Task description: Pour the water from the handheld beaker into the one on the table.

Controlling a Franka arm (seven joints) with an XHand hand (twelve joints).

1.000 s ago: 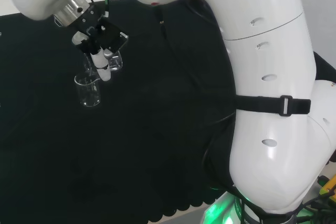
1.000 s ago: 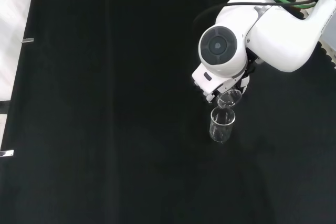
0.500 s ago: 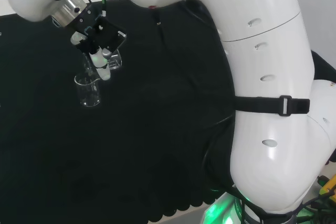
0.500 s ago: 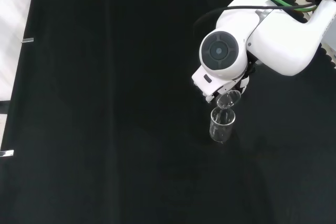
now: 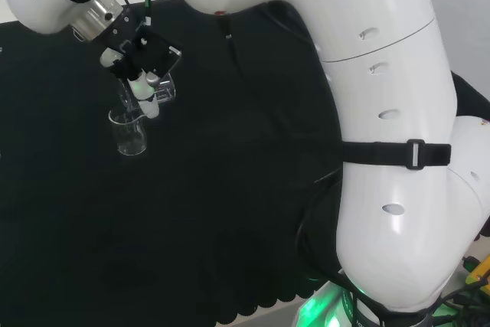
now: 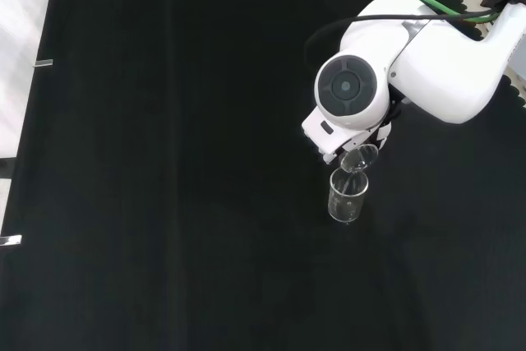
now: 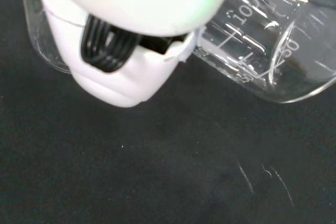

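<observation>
Two clear glass beakers: in the head view the black and white hand (image 5: pixel 142 63) grips the tilted beaker (image 5: pixel 162 89) above the upright beaker on the black cloth (image 5: pixel 130 132), mid-pour I judge. From the front, rims nearly meet. At the wrist, graduated glass; water undiscernible.

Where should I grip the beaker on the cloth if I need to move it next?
Judging by its pose, take the standing beaker round its straight wall, below the rim, coming from the side. It stands upright with its mouth open, and the hand tilts the held beaker just above, so approach from the free side.
</observation>
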